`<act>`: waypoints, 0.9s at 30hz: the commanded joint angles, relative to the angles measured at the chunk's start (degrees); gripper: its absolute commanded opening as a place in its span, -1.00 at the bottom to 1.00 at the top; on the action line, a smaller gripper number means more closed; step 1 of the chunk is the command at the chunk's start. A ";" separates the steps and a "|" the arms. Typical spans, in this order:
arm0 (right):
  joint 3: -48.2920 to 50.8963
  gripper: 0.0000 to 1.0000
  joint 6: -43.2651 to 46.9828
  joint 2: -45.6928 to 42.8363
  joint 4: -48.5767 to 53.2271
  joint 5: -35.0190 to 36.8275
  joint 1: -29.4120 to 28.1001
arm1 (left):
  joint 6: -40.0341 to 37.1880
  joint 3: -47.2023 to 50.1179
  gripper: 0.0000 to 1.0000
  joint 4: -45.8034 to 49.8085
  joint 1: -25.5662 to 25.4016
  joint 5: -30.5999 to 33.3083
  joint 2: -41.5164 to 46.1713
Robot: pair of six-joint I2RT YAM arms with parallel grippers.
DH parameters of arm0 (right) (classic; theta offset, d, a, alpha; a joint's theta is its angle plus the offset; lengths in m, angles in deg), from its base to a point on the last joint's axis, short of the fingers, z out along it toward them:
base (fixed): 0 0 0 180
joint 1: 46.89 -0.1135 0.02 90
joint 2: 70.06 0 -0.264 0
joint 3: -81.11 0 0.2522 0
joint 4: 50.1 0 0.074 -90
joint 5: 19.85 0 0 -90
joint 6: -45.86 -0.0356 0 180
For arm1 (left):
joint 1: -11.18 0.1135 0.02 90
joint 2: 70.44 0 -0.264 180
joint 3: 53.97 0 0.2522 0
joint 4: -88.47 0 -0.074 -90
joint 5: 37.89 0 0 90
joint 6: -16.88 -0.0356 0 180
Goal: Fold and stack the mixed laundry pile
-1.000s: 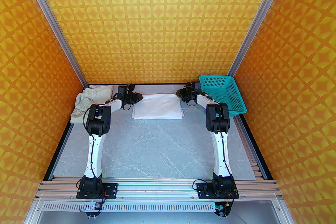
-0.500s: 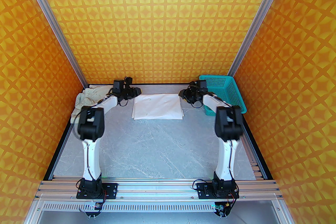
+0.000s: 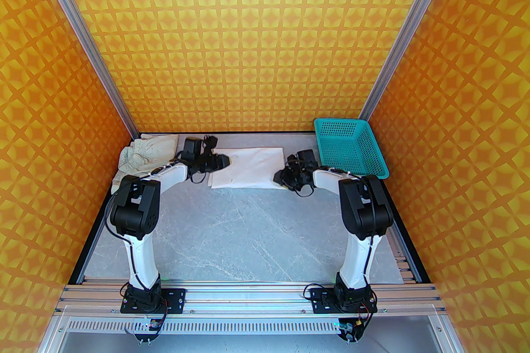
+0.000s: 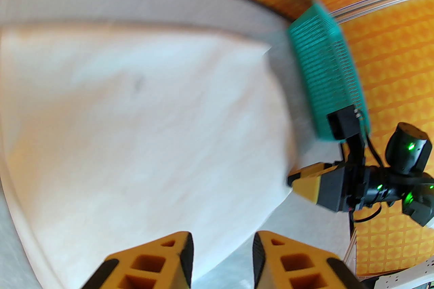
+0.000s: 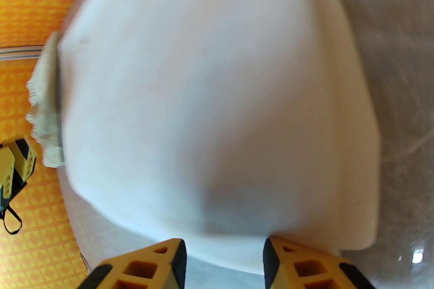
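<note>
The white shirt (image 3: 248, 167) lies folded into a flat rectangle at the back middle of the table. It also spreads across the left wrist view (image 4: 135, 111) and the right wrist view (image 5: 220, 94). The beige-cream piece (image 3: 145, 154) sits crumpled at the back left, its frilled edge (image 5: 44, 111) visible past the shirt. My left gripper (image 3: 225, 161) hovers over the shirt's left edge, open (image 4: 223, 257), nothing between its fingers. My right gripper (image 3: 276, 176) is at the shirt's near right corner, open (image 5: 223, 260) and holding nothing.
A teal mesh basket (image 3: 350, 148) stands at the back right, close behind the right arm, and shows in the left wrist view (image 4: 325, 70). Orange patterned walls close in the back and sides. Bare grey table (image 3: 248, 235) stretches toward the arm bases.
Both grippers have left the shirt's far corners. The left one moved nearer and onto the left edge; the right one swung down to the near right corner. The shirt lies as before.
</note>
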 commanded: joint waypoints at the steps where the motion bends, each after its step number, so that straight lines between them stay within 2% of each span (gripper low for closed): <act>1: 0.23 -0.15 0.49 1.86 1.17 4.52 0.29 | -0.29 1.41 -0.32 -0.63 0.23 0.66 -0.81; 5: -0.22 -0.16 2.43 1.72 4.80 7.42 0.29 | -0.65 3.18 -0.32 -0.60 0.23 1.51 -0.59; 11: -0.76 -0.15 6.61 -4.32 10.82 11.93 0.29 | -1.76 4.89 -0.30 1.22 0.62 2.99 3.68; 17: 0.09 0.04 12.33 -14.95 13.05 12.70 -0.50 | -2.66 8.66 -0.25 5.56 2.24 5.94 11.24; 22: -1.68 0.12 21.66 -18.73 13.59 17.83 -7.80 | -2.44 14.95 -0.20 6.77 5.72 7.49 17.90; 27: -4.60 0.29 33.47 -16.02 8.14 23.58 -19.12 | -2.46 19.44 -0.16 8.73 10.89 7.61 21.29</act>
